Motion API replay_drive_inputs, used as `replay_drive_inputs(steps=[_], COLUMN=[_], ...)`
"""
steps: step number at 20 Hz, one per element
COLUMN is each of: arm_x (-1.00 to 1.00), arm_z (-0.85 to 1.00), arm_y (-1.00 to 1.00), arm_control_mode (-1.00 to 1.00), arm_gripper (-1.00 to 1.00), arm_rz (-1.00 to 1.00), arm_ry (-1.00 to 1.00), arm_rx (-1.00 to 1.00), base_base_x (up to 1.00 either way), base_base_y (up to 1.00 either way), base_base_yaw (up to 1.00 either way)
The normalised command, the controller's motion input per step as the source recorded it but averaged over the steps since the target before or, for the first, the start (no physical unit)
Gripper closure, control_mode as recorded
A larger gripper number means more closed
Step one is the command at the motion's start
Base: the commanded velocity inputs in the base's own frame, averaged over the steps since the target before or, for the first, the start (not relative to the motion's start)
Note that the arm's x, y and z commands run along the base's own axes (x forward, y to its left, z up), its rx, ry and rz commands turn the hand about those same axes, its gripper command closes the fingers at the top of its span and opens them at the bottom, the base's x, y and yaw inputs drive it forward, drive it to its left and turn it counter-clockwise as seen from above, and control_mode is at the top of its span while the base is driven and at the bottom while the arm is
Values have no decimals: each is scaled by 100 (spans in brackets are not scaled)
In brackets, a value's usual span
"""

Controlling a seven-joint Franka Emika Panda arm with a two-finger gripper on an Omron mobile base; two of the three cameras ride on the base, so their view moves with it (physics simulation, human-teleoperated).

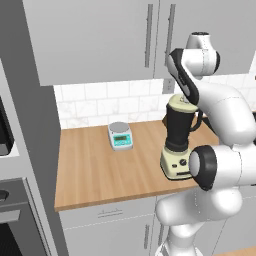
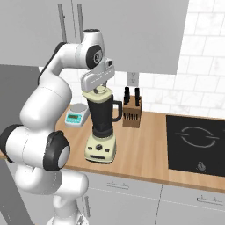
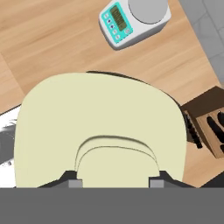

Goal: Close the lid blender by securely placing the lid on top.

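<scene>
Pincer closed on the raised knob of the lid, seen from above.
We find the lid directly beneath the pincer, off-centre over the dark jar of the blender; beyond the pincer lies a grey scale, and to one side stands a knife block.

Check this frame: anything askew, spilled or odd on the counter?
Only the lid stands out. The lid is off-centre over the blender, gripper shut on its knob. The scale and knife block stand upright on the counter; no spills visible.
</scene>
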Motion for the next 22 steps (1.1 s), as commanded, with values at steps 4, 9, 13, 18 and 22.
replay_drive_inputs(steps=[4,9,13,18,22], arm_x=[16,17,15,1,-3], arm_z=[3,5,0,-11,-11], arm_y=[-1,-1,0,0,0], arm_control_mode=[-100,-100,-100,-100,-100], arm_gripper=[100,100,100,100,100], arm_rz=[-1,-6,-1,0,0], arm_ry=[-10,-10,0,1,1], arm_rx=[3,4,0,-10,-6], base_base_x=[0,0,0,0,0], base_base_y=[0,0,0,0,0], base_base_yaw=[0,0,0,0,0])
